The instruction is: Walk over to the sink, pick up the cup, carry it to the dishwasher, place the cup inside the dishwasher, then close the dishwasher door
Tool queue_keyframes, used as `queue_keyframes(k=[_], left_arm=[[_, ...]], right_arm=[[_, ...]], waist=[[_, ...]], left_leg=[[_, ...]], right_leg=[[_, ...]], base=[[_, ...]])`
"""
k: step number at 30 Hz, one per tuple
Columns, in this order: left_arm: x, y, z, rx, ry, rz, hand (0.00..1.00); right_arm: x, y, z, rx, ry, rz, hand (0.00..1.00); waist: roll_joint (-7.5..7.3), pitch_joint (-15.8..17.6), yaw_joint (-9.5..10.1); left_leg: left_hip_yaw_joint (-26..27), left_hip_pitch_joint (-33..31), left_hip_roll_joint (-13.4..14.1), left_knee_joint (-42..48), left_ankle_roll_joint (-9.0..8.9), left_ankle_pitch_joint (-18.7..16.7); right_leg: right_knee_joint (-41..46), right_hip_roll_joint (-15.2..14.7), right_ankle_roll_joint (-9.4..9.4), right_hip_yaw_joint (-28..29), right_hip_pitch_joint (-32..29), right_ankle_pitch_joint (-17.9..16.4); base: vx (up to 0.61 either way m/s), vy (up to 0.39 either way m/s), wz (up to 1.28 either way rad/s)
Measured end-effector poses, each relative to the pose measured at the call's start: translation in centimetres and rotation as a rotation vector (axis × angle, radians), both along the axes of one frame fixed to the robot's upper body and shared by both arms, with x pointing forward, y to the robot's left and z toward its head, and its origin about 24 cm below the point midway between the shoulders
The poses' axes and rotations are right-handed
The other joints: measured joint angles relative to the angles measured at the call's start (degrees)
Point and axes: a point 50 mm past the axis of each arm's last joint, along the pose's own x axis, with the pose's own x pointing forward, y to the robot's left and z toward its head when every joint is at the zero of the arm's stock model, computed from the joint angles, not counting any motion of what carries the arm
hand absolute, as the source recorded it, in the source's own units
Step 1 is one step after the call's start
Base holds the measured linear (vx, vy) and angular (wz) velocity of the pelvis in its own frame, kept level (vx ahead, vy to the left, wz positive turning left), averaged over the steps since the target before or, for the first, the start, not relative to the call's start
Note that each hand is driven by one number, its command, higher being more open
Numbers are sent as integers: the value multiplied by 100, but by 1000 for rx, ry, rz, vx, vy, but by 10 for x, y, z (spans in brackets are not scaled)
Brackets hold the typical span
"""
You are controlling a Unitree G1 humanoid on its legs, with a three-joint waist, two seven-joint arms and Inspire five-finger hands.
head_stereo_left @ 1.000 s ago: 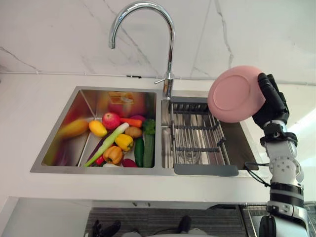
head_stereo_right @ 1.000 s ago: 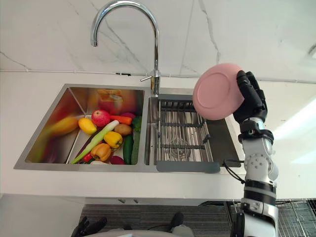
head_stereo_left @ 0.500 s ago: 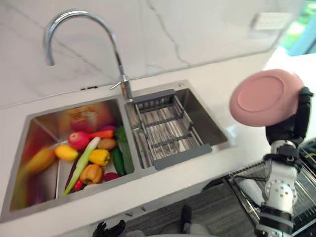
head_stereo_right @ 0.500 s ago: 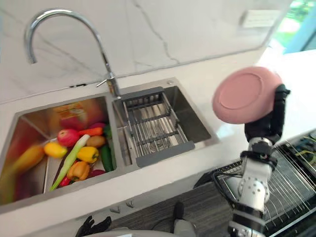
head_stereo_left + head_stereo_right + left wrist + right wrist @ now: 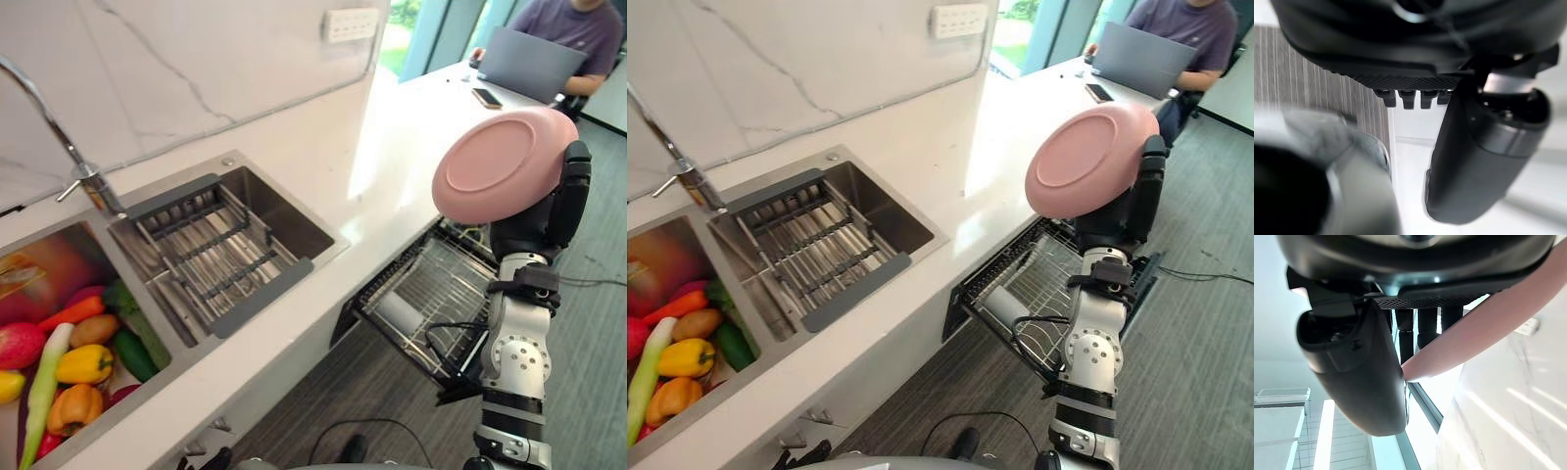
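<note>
One pink dish (image 5: 500, 162), a plate or shallow bowl rather than a cup, is pinched at its rim by the right hand (image 5: 537, 230); the thumb (image 5: 1361, 367) presses one face, the fingers (image 5: 1427, 320) lie straight along the other; the dish stands on edge, rising above the palm. The step in hand looks to be the carry; the open dishwasher's pulled-out rack (image 5: 431, 284) lies well below the fingers. Next, I judge, the arm must lower and tilt the dish between the rack's wires before letting go; so thin a pinch could slip. The left hand (image 5: 1484, 161) hangs idle; it is open and empty.
</note>
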Motion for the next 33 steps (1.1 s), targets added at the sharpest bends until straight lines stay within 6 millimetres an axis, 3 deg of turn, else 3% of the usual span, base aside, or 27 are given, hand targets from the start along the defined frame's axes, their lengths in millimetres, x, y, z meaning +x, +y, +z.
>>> queue_keyframes(k=[6,7,9,10,15,21,24,28,29,30,31,32,33], left_arm=[[3,3,3,65,-8,-55,100],[2,3,3,71,-6,-66,100],[-2,3,3,88,0,-110,100],[-4,3,3,91,4,-119,100],[-12,1,1,83,41,-163,100],[-14,2,0,76,57,-173,100],[-5,3,1,77,39,-184,100],[22,6,6,90,-31,-220,100],[31,6,8,86,-61,-216,100],[40,-2,9,68,-94,-210,100],[44,-3,10,66,-111,-207,100],[50,4,14,87,-136,-204,100],[54,3,14,80,-143,-195,100]], right_arm=[[-9,-28,5,-13,28,-124,0],[-10,-30,4,-6,37,-133,0],[-10,-33,-1,6,73,-158,0],[-9,-32,-2,8,79,-157,0],[-22,-50,-6,-8,102,-264,0],[-36,-57,-23,-61,224,-331,0],[-37,-54,-28,-77,256,-331,0],[-33,-49,-27,-107,272,-326,0],[-30,-47,-25,-99,271,-321,0],[-27,-45,-22,-89,261,-323,0],[-26,-44,-21,-85,256,-327,0],[-23,-44,-19,-86,252,-334,0],[-15,-43,-15,-84,246,-329,0]], waist=[[-2,12,-128],[-6,22,-133],[17,32,-138],[23,47,-119],[57,101,-308],[60,201,-386],[53,269,-382],[31,601,-363],[57,731,-345],[201,807,-293],[195,847,-279],[105,974,-268],[145,1040,-234]], left_leg=[[-413,-443,100,420,139,132],[-585,-503,71,429,186,106],[-1248,-546,-256,-110,178,85],[-1254,-479,-316,-176,108,129],[-925,-344,-544,-419,121,238],[-821,-345,-608,-399,177,209],[-800,-565,-634,-272,222,181],[-855,-1072,-634,76,306,104],[-862,-1212,-612,100,330,117],[-854,-1423,-442,58,362,149],[-867,-1489,-433,85,362,152],[-961,-1589,-507,231,330,141],[-1141,-1727,-490,270,331,146]], right_leg=[[-38,35,-39,-47,-151,-134],[-38,17,-44,-43,-152,-133],[-36,0,-64,134,-231,-59],[-37,9,-41,228,-248,-39],[-38,-120,-37,550,-409,175],[-40,-166,-14,669,-467,246],[-40,-216,8,711,-670,295],[-40,-308,30,640,-1014,294],[-37,-309,235,540,-1121,75],[120,-281,130,342,-1272,-44],[372,-361,-34,343,-1373,39],[326,-451,23,398,-1290,130],[70,-374,8,411,-1260,285]], base=[[-47,58,5],[-3,128,3],[-13,175,-32],[-2,193,-60],[22,197,-32],[31,178,-9],[-14,175,-6],[-40,140,4],[-14,111,3],[25,88,1],[153,72,11],[170,33,12],[154,2,11]])
